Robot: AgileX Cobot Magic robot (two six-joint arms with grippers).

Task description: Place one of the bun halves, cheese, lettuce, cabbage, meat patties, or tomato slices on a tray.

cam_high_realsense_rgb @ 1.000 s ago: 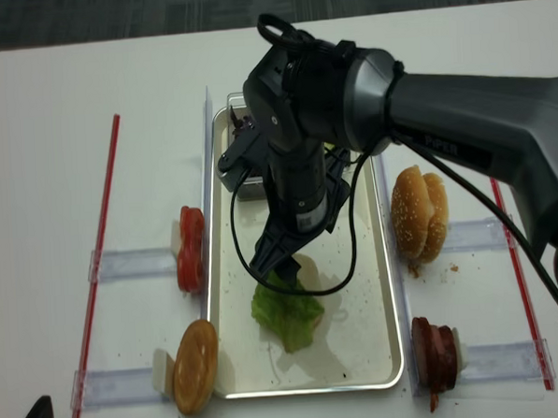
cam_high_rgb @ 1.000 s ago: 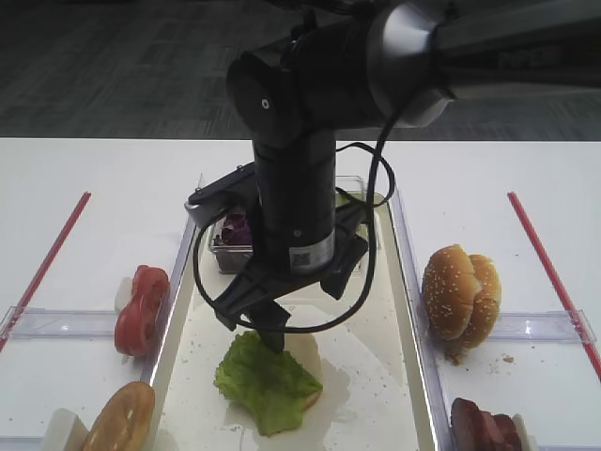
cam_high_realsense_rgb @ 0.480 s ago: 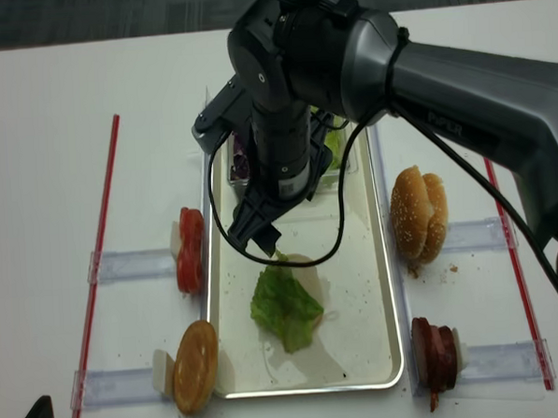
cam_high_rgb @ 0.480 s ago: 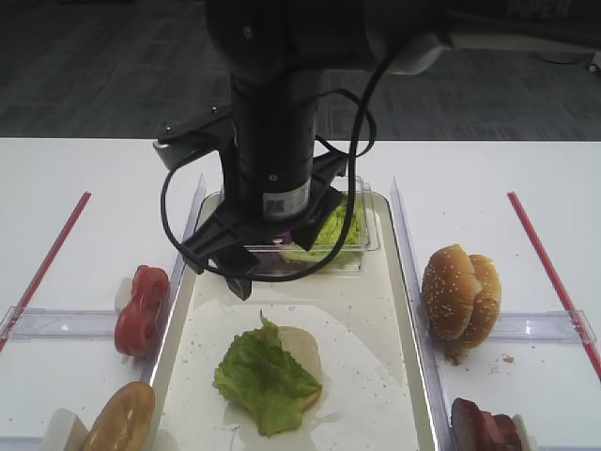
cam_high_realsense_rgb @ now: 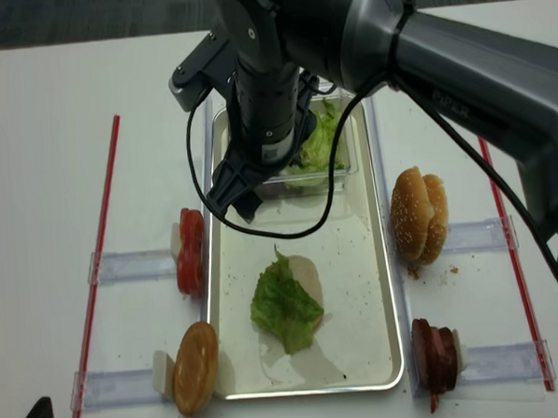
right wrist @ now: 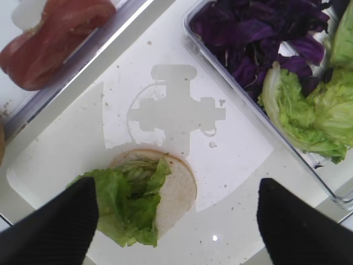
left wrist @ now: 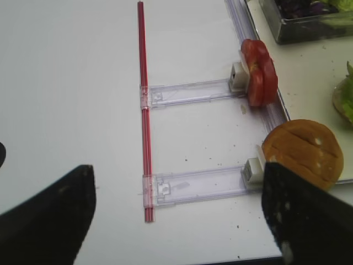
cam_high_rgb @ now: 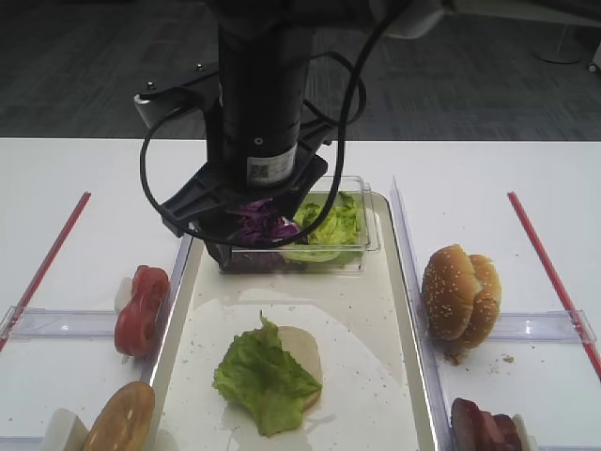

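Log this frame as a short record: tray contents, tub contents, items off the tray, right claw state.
tray: pale bun half partly under lettuce leaf
clear tub: purple cabbage and more lettuce, at tray's far end
left of tray: tomato slices
right of tray: sesame buns, meat patties
right claw: open, holding nothing, above the tray

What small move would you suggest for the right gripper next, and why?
Probably move it away, clear of the tray. The right gripper hangs open and empty above the tray, where lettuce already lies on a bun half, and the tub sits just ahead of it.
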